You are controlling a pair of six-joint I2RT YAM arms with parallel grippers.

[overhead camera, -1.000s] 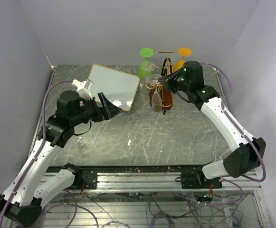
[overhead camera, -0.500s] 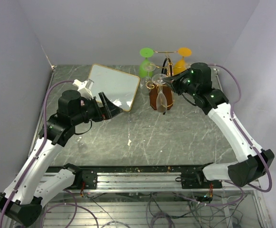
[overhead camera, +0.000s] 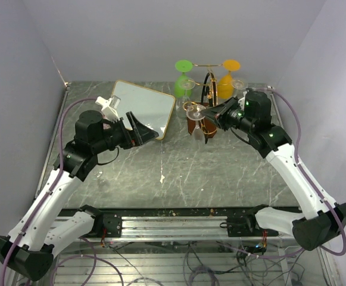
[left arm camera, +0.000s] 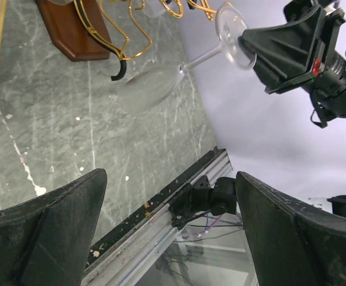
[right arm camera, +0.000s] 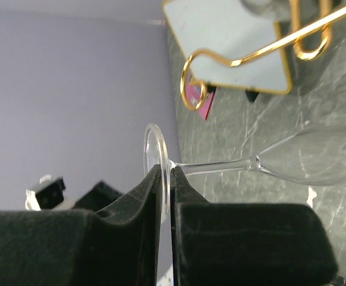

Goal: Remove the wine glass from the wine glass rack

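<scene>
Two fingers of the right gripper (right arm camera: 167,179) are pinching the foot of the clear wine glass (right arm camera: 315,159), which is tilting bowl-down just beside the wine glass rack (left arm camera: 71,33) near the table's far edge. The left gripper (left arm camera: 171,177) is hovering with its fingers spread, gripping nothing.

In the right wrist view the foot of the wine glass (right arm camera: 315,158) is half hidden between the jaws of the right gripper (right arm camera: 168,179), and its bowl runs off the right edge. The left wrist view cuts the wine glass rack (left arm camera: 71,33) at the top edge. From above, the clear glass is hard to make out against the rack's base, and the left gripper (overhead camera: 142,126) covers a corner of the gold-framed board (overhead camera: 140,104).
</scene>
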